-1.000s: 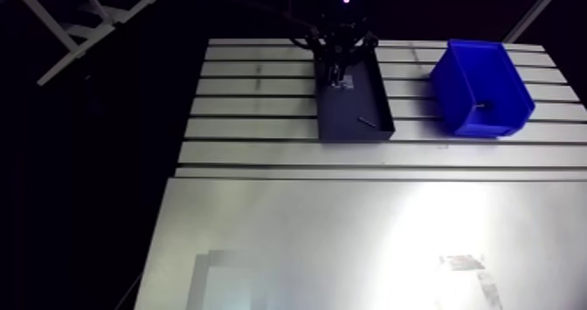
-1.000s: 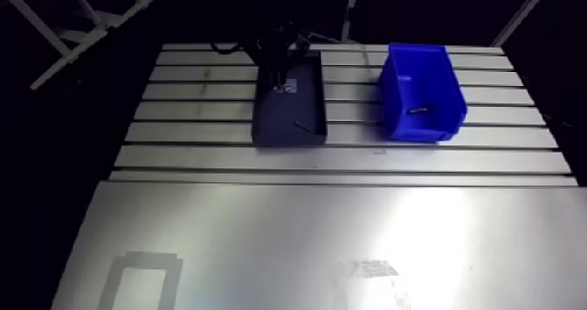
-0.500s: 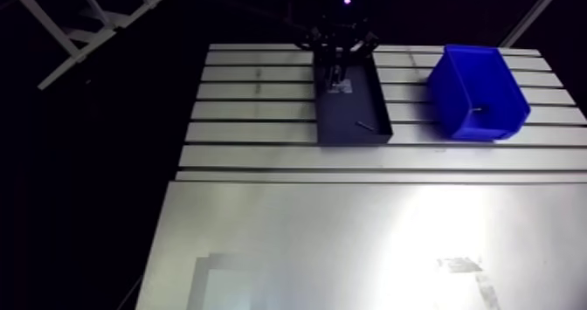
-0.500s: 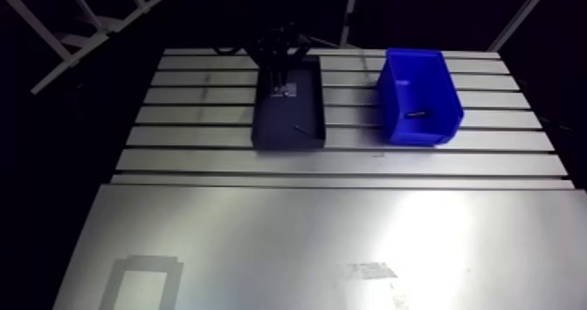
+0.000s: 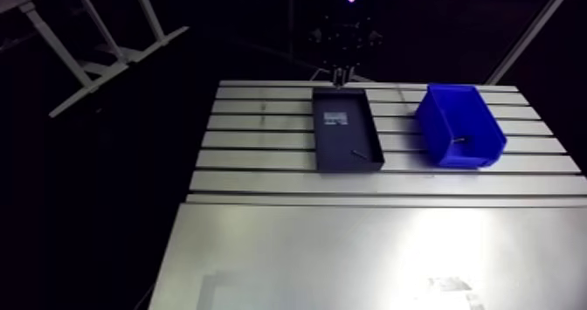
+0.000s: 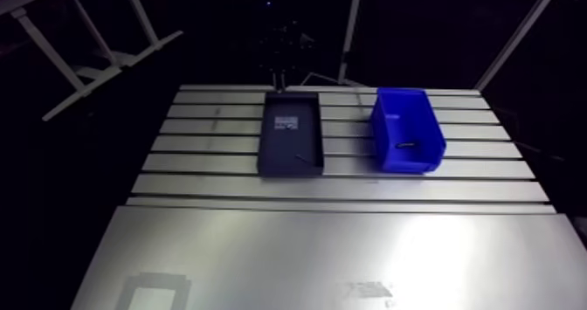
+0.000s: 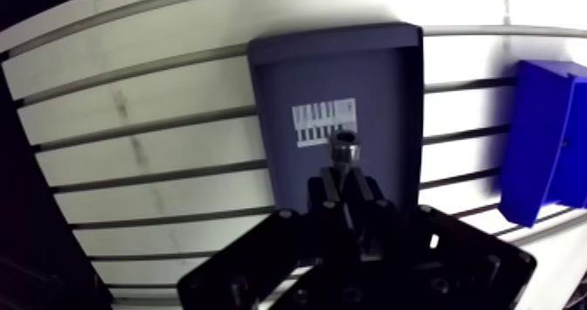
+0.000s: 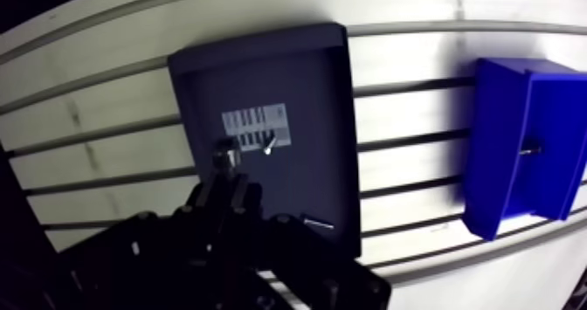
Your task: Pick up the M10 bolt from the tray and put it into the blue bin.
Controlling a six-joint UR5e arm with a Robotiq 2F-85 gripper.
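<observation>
Progress of the transfer, seen from beside the worktop (image 5: 384, 244). The hand (image 7: 342, 175) hangs above the far end of the tray (image 7: 384, 78), its two fingers narrow and clamped on the M10 bolt (image 7: 342, 146), whose head stands out beyond the fingertips over the tray's label (image 7: 324, 122). The bolt appears clear of the tray floor, so the pick-up is judged done. The carry and the release are left. The blue bin (image 5: 460, 134) stands on the slotted part of the worktop beside the tray, apart from it and nearer the side edge. The hand is not yet over it. A small dark piece (image 8: 528, 145) lies inside the bin, and a thin pin (image 5: 359, 154) lies near the tray's near end.
</observation>
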